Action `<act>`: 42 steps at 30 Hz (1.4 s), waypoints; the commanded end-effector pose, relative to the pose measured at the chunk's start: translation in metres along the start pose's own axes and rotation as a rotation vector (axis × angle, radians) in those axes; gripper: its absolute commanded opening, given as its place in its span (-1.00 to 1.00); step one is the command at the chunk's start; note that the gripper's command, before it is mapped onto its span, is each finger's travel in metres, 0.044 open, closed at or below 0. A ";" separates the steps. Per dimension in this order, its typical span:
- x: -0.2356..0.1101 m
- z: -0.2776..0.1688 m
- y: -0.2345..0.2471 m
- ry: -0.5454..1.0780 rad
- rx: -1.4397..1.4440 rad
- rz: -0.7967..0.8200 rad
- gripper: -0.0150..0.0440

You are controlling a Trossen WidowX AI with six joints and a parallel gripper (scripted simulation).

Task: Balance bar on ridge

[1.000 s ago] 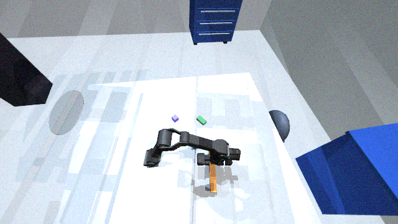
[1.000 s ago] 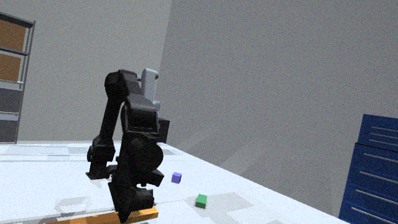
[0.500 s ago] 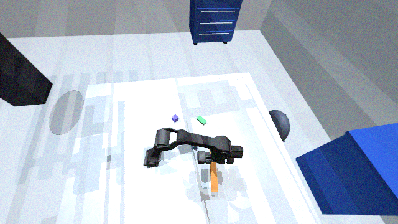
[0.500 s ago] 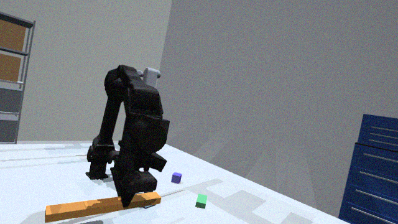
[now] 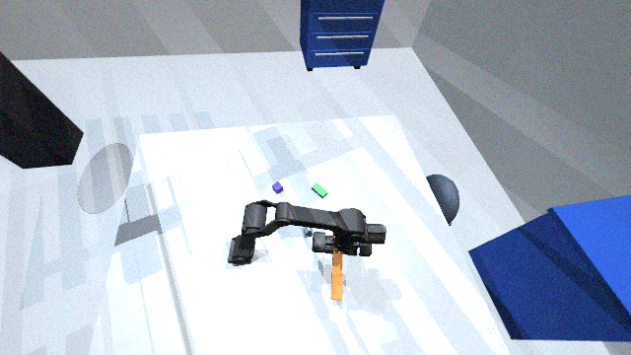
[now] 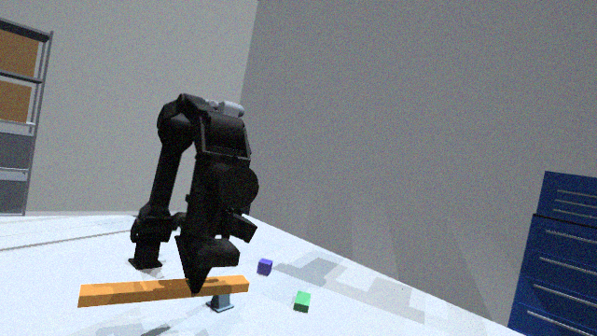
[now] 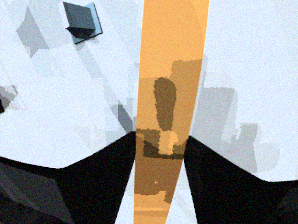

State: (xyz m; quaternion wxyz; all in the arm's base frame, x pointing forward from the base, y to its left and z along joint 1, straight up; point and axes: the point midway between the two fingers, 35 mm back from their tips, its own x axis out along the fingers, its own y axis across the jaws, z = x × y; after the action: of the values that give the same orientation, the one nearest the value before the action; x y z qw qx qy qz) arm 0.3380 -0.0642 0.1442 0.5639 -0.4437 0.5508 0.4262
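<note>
The orange bar [image 5: 337, 278] [image 6: 131, 291] [image 7: 172, 36] is long and flat. My gripper [image 5: 339, 245] [image 6: 195, 288] [image 7: 160, 139] is shut on the bar, nearer one end than its middle, and holds it roughly level just above the table. The ridge [image 6: 220, 302] [image 7: 83, 19], a small grey-blue wedge, stands on the table. In the wrist view it lies off to the left of the bar and apart from it. In the top view the arm mostly hides the ridge [image 5: 308, 232].
A purple cube [image 5: 277, 186] [image 6: 264, 266] and a green block [image 5: 319, 189] [image 6: 302, 301] lie on the table beyond the ridge. The arm's base [image 5: 240, 251] [image 6: 146, 252] stands left of the bar. A blue drawer cabinet [image 5: 341, 32] [image 6: 560, 252] stands off the table.
</note>
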 end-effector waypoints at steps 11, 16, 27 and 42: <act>-0.005 0.050 0.027 -0.008 0.380 0.001 -0.49; -0.006 0.067 0.038 -0.009 0.534 0.003 -0.49; -0.006 0.100 0.065 -0.011 0.913 0.008 -0.49; 0.001 0.115 0.081 -0.010 1.217 0.012 -0.49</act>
State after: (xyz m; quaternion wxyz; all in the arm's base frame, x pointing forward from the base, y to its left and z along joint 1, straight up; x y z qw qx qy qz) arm 0.2900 0.0652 0.1453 0.7173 -0.0461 0.6936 0.0478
